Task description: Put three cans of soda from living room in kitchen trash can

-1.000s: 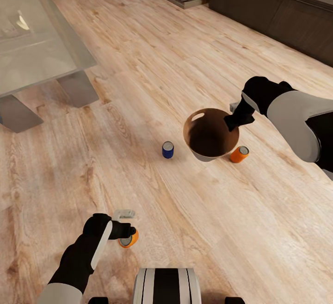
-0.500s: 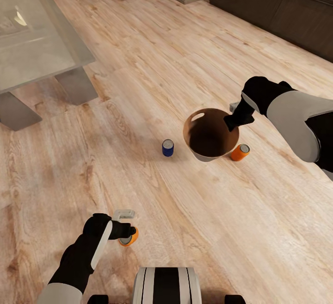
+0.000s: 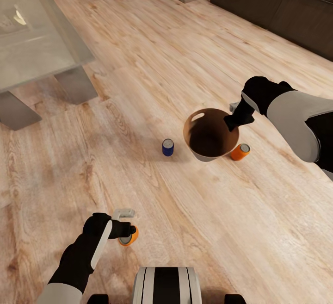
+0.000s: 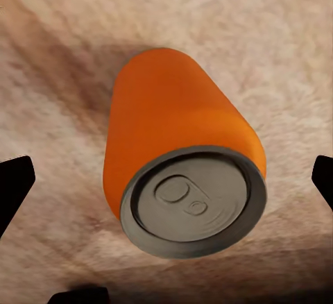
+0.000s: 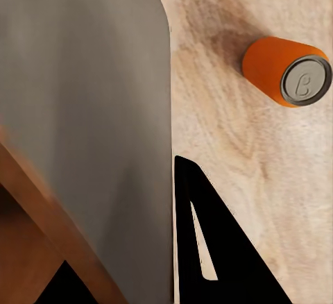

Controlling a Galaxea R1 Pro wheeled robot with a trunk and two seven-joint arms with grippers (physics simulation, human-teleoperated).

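- Your left tool (image 3: 124, 226), in the head view, sits low over the floor (image 3: 138, 86) close in front of the base, straddling the near orange can (image 3: 128, 238). The spot makes sense as a pick-up stance, since the can stands on the boards within easy reach.
- Your right tool (image 3: 235, 118) pinches the rim of the tash can (image 3: 210, 133) and holds it slightly tilted, mouth up, so the brown inside faces you; I judge this keeps the bin ready to receive cans where they lie.
- Two more cans stand on the floor beside the bin: the blue can (image 3: 168, 147) a little to its left, and the second orange can (image 3: 240, 152) just beside its right flank. The glass-topped counter (image 3: 41, 49) is well apart at far left.
- From the left wrist view, the near orange can (image 4: 182, 179) stands between the two dark fingertips (image 4: 14, 182), which show at both edges with clear gaps to the can. So the tool is wide open and grips nothing; closing is what the next move calls for.
- From the right wrist view, one dark finger (image 5: 218, 248) lies against the bin's pale outer wall (image 5: 90, 110), with brown inner surface on the other side, so the tool is clamped on the wall. The second orange can (image 5: 288, 71) stands on the floor near it.
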